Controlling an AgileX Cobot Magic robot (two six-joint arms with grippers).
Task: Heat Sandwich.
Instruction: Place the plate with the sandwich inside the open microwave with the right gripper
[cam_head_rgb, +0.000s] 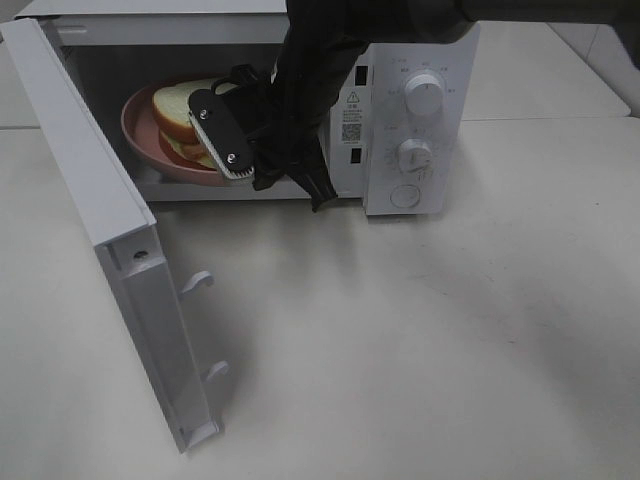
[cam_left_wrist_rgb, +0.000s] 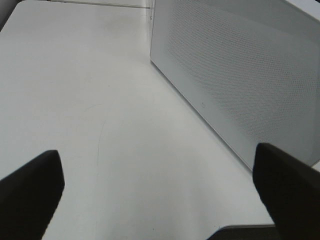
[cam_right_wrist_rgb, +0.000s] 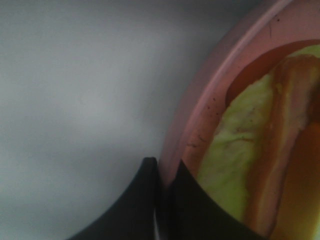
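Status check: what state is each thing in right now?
Door: swung wide open.
Plate: inside the microwave, held by its rim.
Sandwich: lying on the plate.
Right hand: shut on the plate rim.
Left hand: open, empty.

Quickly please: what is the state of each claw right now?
Left claw: open, holding nothing.
Right claw: closed on the rim of the round pink plate.
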